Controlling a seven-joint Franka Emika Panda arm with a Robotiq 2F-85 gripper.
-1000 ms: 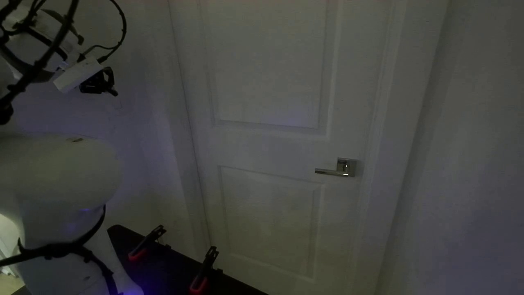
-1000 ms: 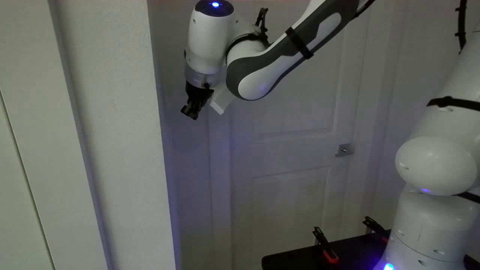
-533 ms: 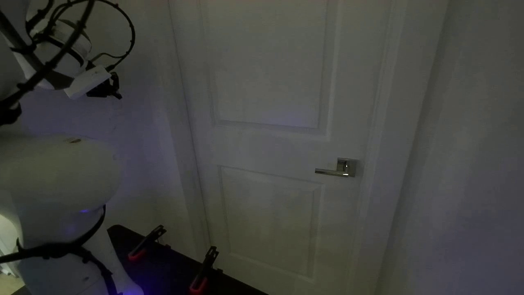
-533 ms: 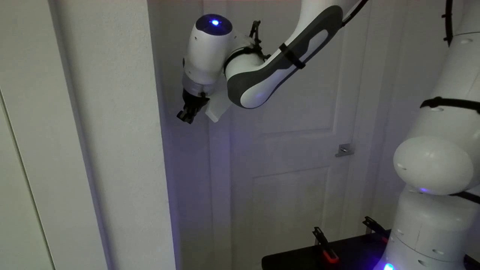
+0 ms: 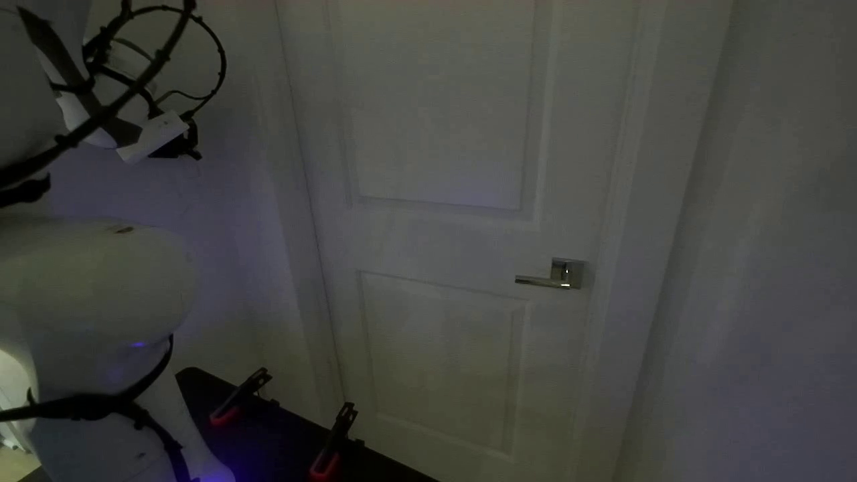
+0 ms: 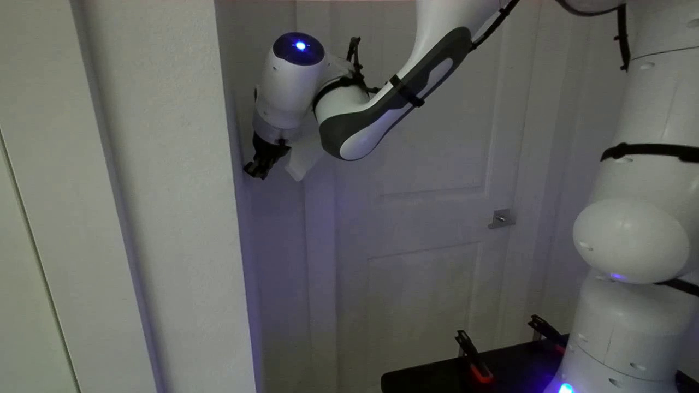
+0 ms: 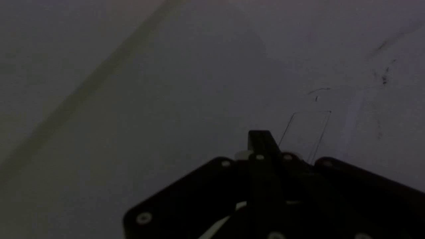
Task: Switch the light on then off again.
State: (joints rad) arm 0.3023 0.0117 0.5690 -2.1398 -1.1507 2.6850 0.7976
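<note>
The room is dim, and the light fixture is out of view. In the wrist view, a thin-lined white rectangle [image 7: 306, 129] on the pale wall looks like the switch plate. Its lower part is hidden behind my fingers. I cannot make out the switch in either exterior view. My gripper [image 7: 262, 137] is shut and empty, its dark fingertips just left of the rectangle in the wrist view. I cannot tell whether they touch the wall. In both exterior views the gripper [image 5: 196, 156] [image 6: 255, 172] hangs tilted downward near the wall beside the door frame.
A white panelled door [image 5: 435, 248] with a silver lever handle [image 5: 566, 274] stands beside the arm. A white wall end [image 6: 169, 196] juts out close to the gripper. A black table [image 6: 426, 377] with red-and-black clamps [image 6: 476, 360] carries the robot base. Dark scuffs [image 7: 384, 79] mark the wall.
The gripper has moved down and closer to the jutting wall end in an exterior view; elsewhere it shifts right and slightly down. It stays shut. The room stays dim.
</note>
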